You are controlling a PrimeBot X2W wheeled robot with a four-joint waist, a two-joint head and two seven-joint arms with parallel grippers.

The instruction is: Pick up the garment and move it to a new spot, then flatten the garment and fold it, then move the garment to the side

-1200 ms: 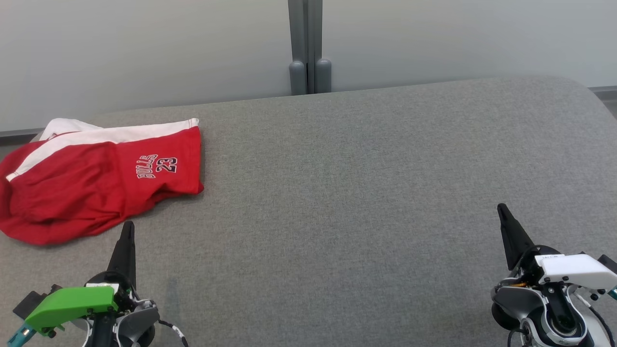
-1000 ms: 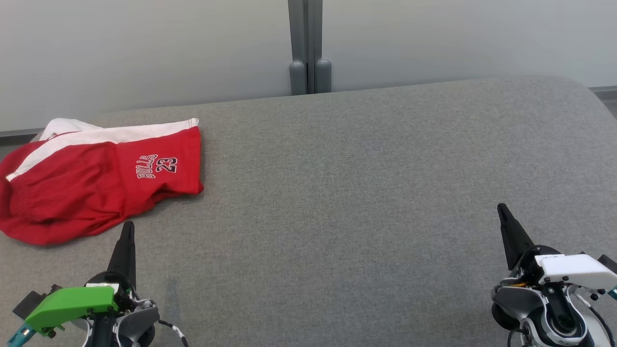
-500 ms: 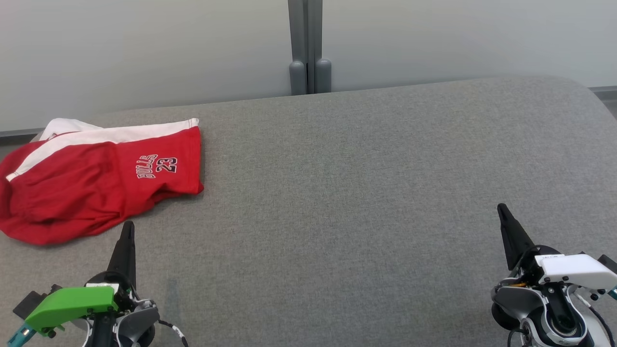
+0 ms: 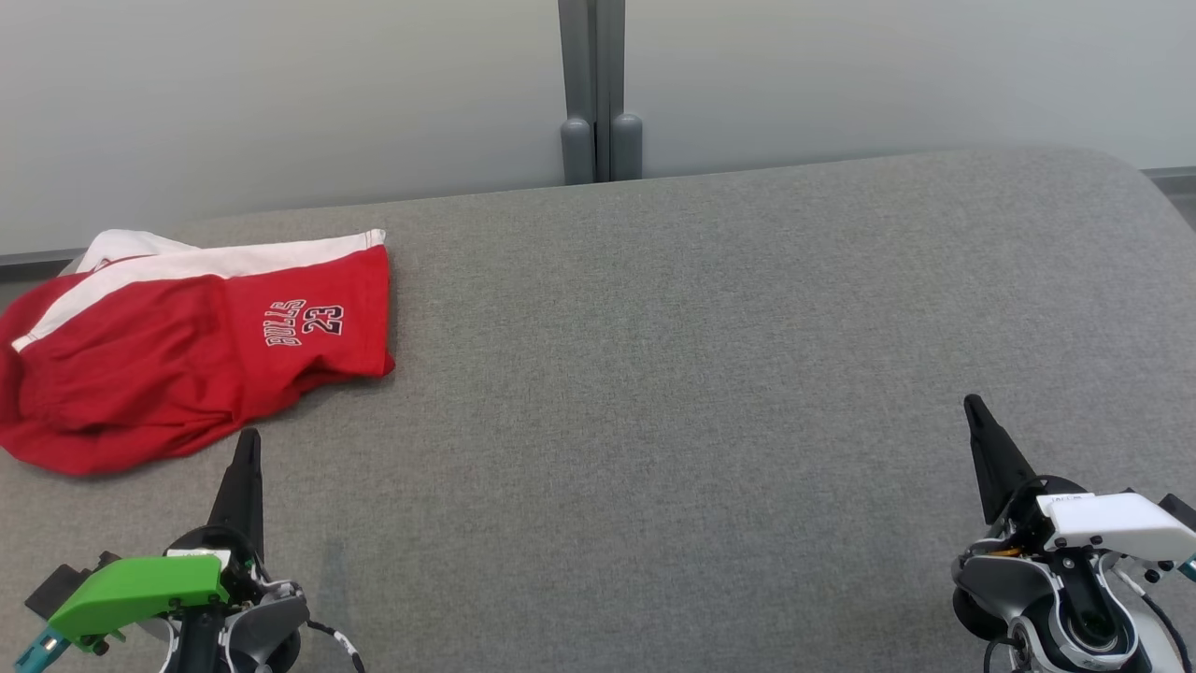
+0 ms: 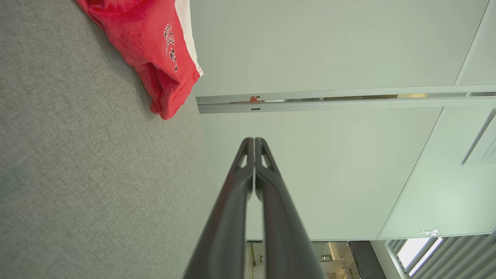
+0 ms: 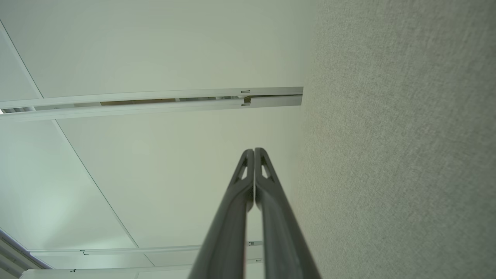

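Garment (image 4: 168, 374) (red shorts) lies rumpled at far left corner of table (image 4: 654, 374); left gripper (image 4: 248, 444) and right gripper (image 4: 972, 407), near front edge, both pinched closed, empty.

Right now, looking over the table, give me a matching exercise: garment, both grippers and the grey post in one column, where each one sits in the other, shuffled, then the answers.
Column one:
1. garment
2. left gripper
3. right gripper
4. post

Column two:
A. lower right, white cover on its wrist
B. far left of the table, rumpled
C. behind the table's far edge, middle
D. lower left, green cover on its wrist

Pairs: 1-B, 2-D, 3-A, 4-C.
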